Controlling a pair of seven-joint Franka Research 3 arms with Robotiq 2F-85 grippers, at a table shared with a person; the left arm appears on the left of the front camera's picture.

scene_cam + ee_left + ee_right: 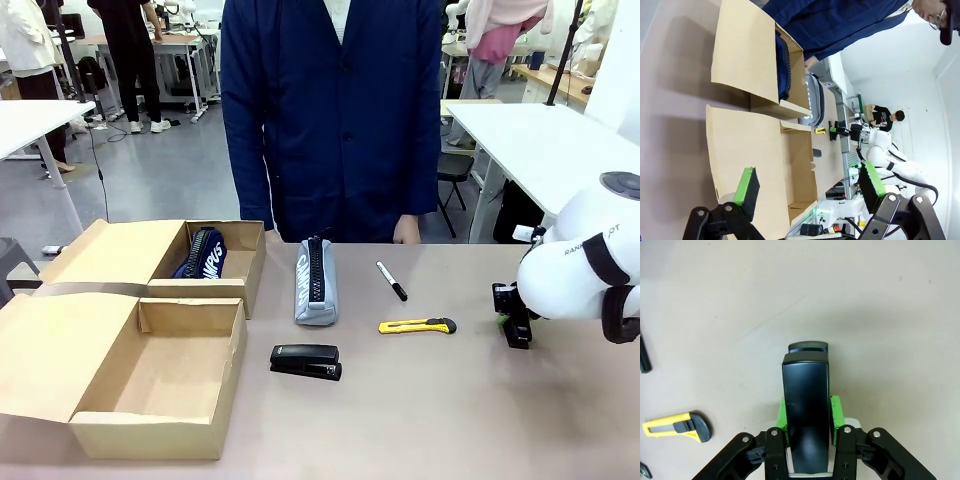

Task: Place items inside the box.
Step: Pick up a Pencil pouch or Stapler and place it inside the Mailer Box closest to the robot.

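**Two black staplers, one pinched at the right**

Left gripper (809, 182) hangs with jaws spread and empty to the left of the box (150, 440), which lies open at the table's (450, 420) near left. One black stapler (305, 361) lies mid-table. At the right, the right gripper (809, 412) has its jaws pinching a second black stapler (806, 385) across its narrow sides. Likely stiff, smooth and fairly heavy, it could slip, so a mid-length hold would suit best.

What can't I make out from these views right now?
- Black object in the right gripper: seen from above in right wrist view, behind the arm in front view; identity unclear.
- Navy pouch: lower part hidden by far box wall, front view.
- Near box: left flap cut by front view's edge.
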